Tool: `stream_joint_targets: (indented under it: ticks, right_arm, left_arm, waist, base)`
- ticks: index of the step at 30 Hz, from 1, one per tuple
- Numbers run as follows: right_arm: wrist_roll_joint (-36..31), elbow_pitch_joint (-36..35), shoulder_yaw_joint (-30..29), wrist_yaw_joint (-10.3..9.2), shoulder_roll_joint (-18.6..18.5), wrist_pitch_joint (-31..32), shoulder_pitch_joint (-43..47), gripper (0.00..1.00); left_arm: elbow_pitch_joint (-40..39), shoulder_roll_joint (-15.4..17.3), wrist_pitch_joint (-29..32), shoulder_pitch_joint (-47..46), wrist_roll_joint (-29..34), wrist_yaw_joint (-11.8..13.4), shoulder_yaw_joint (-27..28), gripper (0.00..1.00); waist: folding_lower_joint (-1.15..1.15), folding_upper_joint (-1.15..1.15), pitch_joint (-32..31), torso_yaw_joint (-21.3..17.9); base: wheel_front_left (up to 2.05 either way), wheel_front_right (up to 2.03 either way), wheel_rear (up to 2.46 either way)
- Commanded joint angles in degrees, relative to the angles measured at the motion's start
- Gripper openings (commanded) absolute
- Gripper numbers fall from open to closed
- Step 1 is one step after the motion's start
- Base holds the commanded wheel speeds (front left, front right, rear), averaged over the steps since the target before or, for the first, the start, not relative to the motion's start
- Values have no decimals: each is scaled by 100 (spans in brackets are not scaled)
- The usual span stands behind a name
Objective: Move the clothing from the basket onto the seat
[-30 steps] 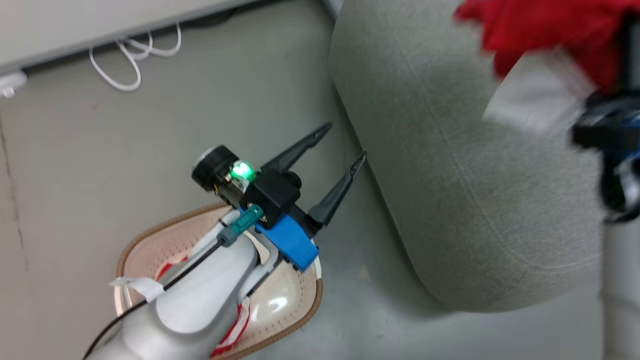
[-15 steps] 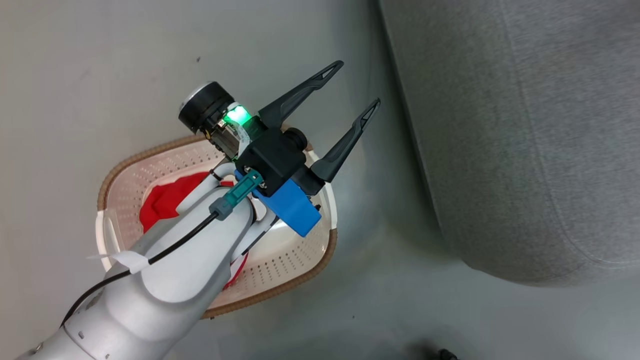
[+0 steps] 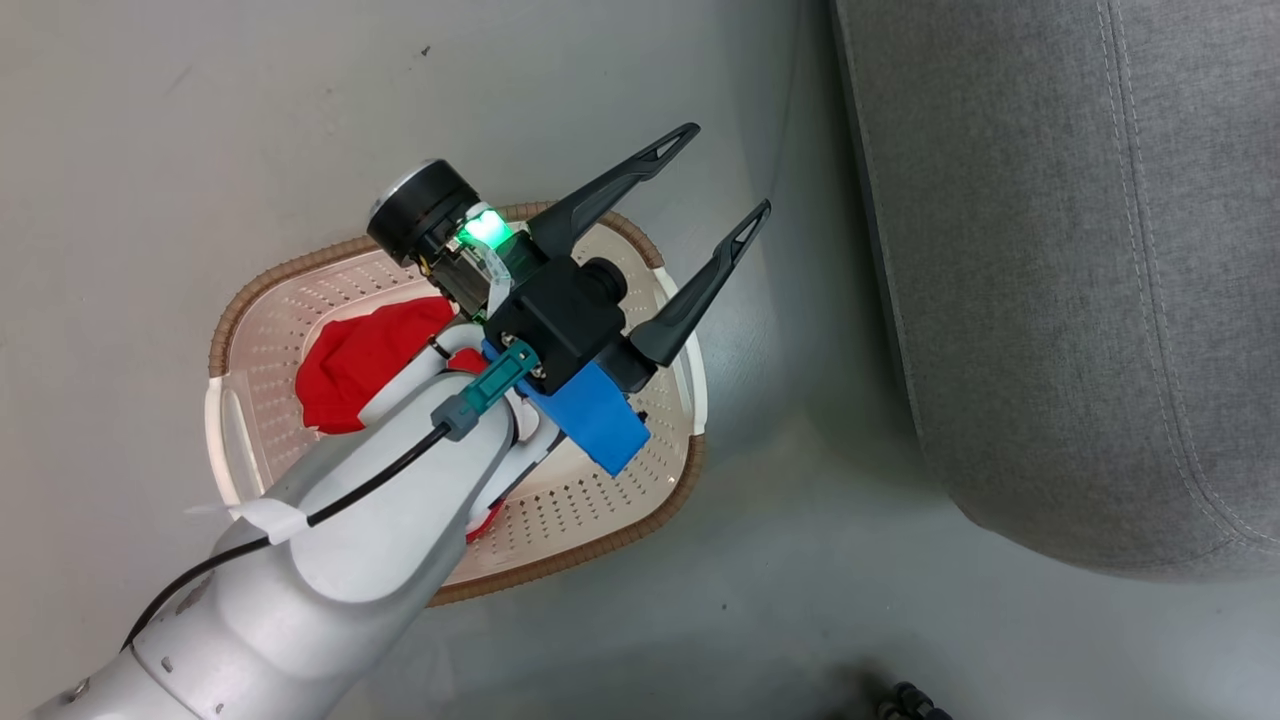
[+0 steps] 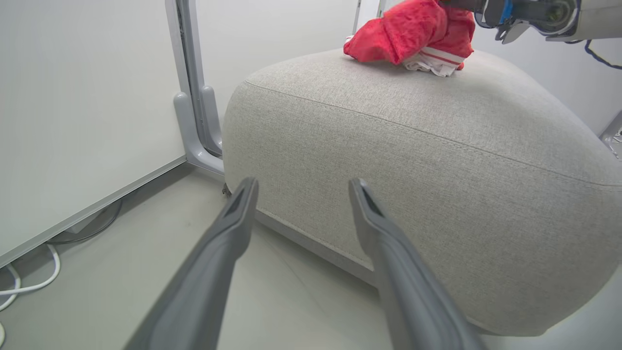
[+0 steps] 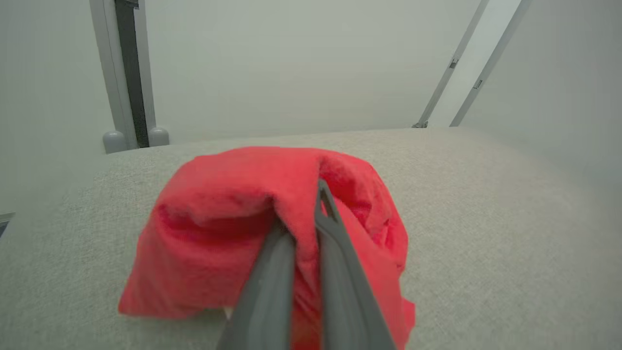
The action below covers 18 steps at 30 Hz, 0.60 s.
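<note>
In the head view, our left gripper (image 3: 728,168) hovers above the basket (image 3: 240,320), jaws spread wide and empty. One red garment (image 3: 365,360) lies crumpled inside the basket, partly hidden under our forearm (image 3: 400,520), and the seat (image 3: 1050,300) stands just beside. We judge the fabric light, soft and limp, so we would pinch a raised fold near its middle rather than a trailing edge. In the left wrist view, a second garment (image 4: 408,34) rests on top of the seat. In the right wrist view, our right gripper (image 5: 311,214) has its jaws clamped on a fold of that garment, which lies bunched on the cushion.
</note>
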Motion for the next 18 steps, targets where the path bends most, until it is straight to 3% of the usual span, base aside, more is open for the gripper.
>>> stream_joint_targets:
  ticks: [1, 2, 3, 4, 5, 12, 18]
  right_arm:
    - [68, 137, 27, 1, 70, -22, 200, 0]
    - [162, 204, 41, 1, 84, -22, 314, 0]
    - [193, 197, 58, 1, 83, -23, 351, 23]
    - [223, 178, 74, 1, 98, -22, 391, 89]
    - [235, 152, 115, 1, 124, -22, 466, 100]
    - [284, -122, 311, 1, 300, -22, 1204, 100]
    - [357, -787, 297, 1, 617, -23, 2154, 100]
  left_arm:
    - [30, -23, -41, -105, -33, 26, 12, 100]
    - [55, -45, -42, -97, -55, 28, 10, 100]
    - [67, -51, -49, -90, -64, 28, 11, 100]
    - [79, -54, -53, -78, -73, 28, 13, 100]
    - [92, -54, -61, -61, -80, 28, 17, 100]
    - [214, -164, -90, 258, -198, 75, 104, 100]
    - [123, -304, -95, 737, -295, 145, 443, 100]
  waist:
    - [-1, 0, -37, 9]
    - [-1, 0, -95, 17]
    - [-1, 0, -127, 18]
    - [-1, 0, -167, 16]
    - [-1, 0, -215, 17]
    - [-1, 0, -799, 52]
    - [-1, 0, -1472, 145]
  base:
    - [0, 0, 0]
    - [0, 0, 0]
    - [0, 0, 0]
    - [0, 0, 0]
    - [0, 0, 0]
    - [0, 0, 0]
    - [0, 0, 0]
